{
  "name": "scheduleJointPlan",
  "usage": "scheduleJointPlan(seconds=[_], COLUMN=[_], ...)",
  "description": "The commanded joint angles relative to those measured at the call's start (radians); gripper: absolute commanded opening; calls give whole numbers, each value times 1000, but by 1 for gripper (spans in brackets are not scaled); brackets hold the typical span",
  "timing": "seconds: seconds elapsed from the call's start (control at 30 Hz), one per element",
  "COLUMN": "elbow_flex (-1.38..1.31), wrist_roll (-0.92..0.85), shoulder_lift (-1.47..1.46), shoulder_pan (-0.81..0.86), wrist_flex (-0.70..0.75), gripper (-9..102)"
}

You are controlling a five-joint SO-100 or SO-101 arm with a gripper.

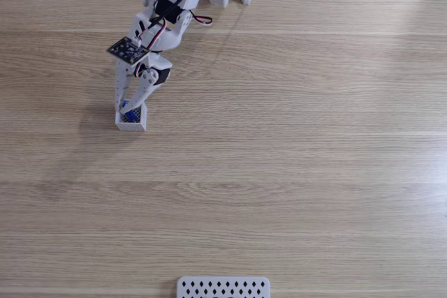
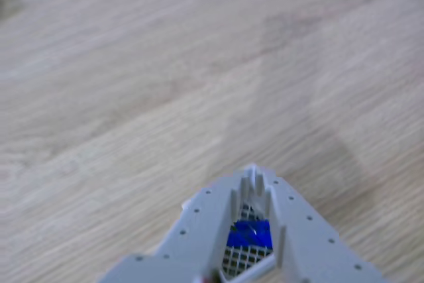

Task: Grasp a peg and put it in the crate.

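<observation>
A light wooden table [image 1: 293,172] takes up the whole fixed view, its pale oak-like grain running left to right in long boards, with faint seams between them across the near, middle and far parts. The finish is matte and the light is soft and even, brighter toward the right side. A dim shadow lies on the wood at the left, with a fainter one trailing toward the far right. At the near edge, a flat white panel [image 1: 223,287] with diamond-shaped holes lies on the wood, cut off by the frame. In the other view the same wood [image 2: 132,64] looks blurred, its grain slanting, with a faint shadow band at the right.
</observation>
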Motion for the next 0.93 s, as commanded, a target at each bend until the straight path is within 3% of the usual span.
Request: scheduleJointPlan(seconds=[0.0, 0.13, 0.5, 0.63, 0.9], elbow_flex=[-15, -17, -15, -15, 35], wrist_roll=[6, 11, 9, 8, 8], shoulder_lift=[195, 368, 772, 842, 911], shoulder_pan=[-48, -167, -578, -655, -676], wrist_flex=[35, 239, 1026, 1164, 1192], gripper=[-1, -1, -1, -1, -1])
